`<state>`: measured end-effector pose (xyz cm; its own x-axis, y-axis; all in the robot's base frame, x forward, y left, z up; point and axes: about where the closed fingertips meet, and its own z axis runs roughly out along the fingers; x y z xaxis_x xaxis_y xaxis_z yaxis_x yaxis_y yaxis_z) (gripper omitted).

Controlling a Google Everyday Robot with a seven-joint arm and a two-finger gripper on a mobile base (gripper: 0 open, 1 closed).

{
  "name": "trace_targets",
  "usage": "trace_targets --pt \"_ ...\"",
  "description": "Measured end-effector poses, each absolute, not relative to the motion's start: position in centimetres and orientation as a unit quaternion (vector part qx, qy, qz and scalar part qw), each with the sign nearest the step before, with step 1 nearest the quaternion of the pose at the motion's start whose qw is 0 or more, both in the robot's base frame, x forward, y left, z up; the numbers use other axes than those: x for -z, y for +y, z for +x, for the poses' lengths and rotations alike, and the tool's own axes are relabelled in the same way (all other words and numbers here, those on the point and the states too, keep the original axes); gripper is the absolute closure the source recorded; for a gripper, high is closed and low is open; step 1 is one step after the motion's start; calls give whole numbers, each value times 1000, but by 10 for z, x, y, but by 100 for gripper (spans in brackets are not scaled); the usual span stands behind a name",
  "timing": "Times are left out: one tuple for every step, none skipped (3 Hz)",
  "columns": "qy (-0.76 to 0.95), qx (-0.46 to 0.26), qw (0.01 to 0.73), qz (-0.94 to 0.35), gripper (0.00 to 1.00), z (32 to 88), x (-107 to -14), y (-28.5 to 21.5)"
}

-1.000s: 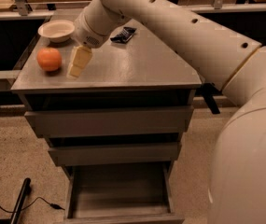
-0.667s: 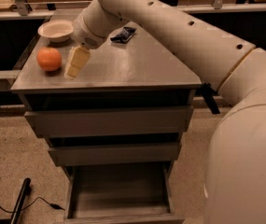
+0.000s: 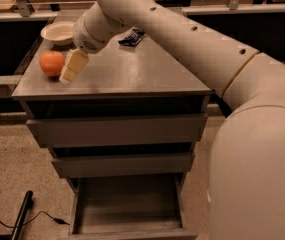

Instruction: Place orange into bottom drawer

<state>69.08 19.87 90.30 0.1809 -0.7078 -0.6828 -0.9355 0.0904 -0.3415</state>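
The orange (image 3: 51, 63) is a small round orange-red fruit on the left of the grey cabinet top (image 3: 132, 69). My gripper (image 3: 71, 69) hangs from the long white arm just right of the orange, close beside it, low over the top. The bottom drawer (image 3: 128, 204) stands pulled out under the two drawers above, and its bare grey floor shows.
A cream-coloured shallow bowl (image 3: 59, 32) sits behind the orange at the back left. A small dark packet (image 3: 132, 36) lies at the back of the top. A black cable and a black bar (image 3: 22, 215) lie on the floor at the left. My arm's white body fills the right side.
My gripper has moved a little left and down, closer to the orange. The orange, the bowl and the drawer have not moved.
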Motion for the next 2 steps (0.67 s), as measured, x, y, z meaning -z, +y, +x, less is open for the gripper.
trace_targets --pt "636 -149 396 -645 0 699 -898 204" --pt "645 -154 392 -638 0 707 -889 212"
